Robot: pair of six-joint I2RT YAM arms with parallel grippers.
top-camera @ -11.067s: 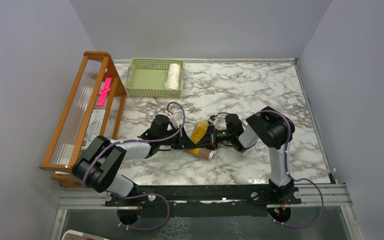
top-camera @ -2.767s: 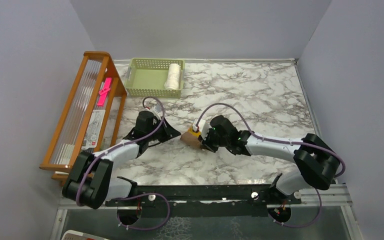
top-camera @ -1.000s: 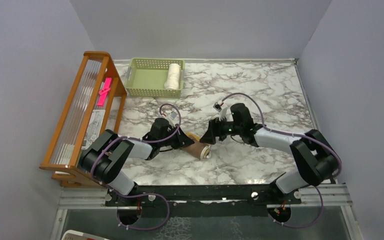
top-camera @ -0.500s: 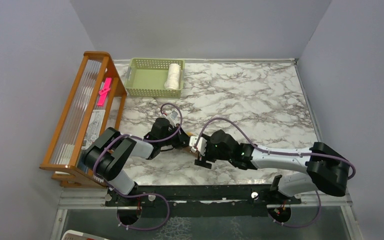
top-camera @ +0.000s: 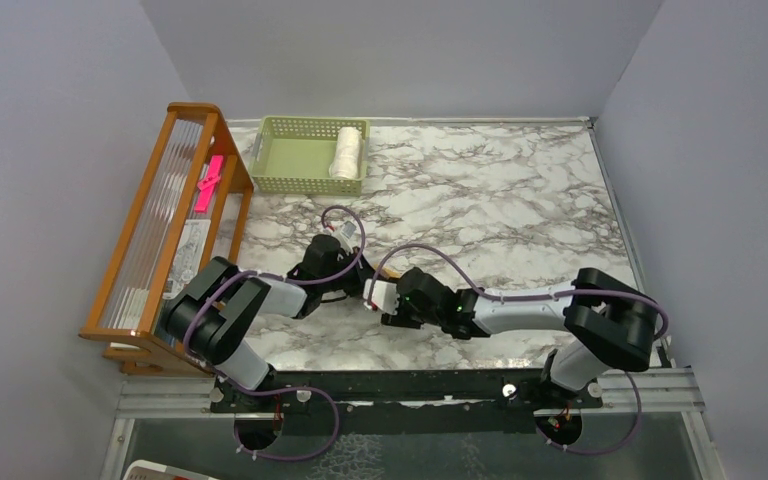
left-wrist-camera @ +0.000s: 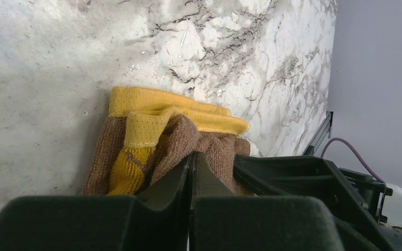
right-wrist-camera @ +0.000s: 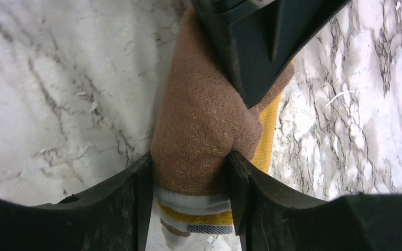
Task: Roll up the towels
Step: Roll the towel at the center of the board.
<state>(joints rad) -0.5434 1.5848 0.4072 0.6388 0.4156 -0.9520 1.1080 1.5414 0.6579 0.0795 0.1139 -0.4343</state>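
Note:
A mustard-yellow towel [right-wrist-camera: 199, 125] with a brown reverse lies rolled on the marble table [top-camera: 520, 210]; both arms hide nearly all of it in the top view. My right gripper [right-wrist-camera: 189, 157] is closing on the roll near its white-edged end, one jaw on each side. From the opposite side, my left gripper [left-wrist-camera: 191, 157] is shut, its tips pushed against the brown cloth [left-wrist-camera: 209, 149] with nothing between them. In the top view the left gripper [top-camera: 352, 284] and right gripper [top-camera: 384, 306] meet at the table's near middle. A cream-white towel [top-camera: 346, 152] sits rolled in the green basket [top-camera: 305, 122].
A wooden rack [top-camera: 160, 225] holding a pink item [top-camera: 208, 182] stands along the left edge. The basket is at the back left. Grey walls enclose the table on three sides, and a metal rail [top-camera: 410, 385] with the arm bases runs along the near edge.
The right gripper has turned, and its jaws are closing onto the end of the yellow roll. The left arm has moved across and down against the roll.

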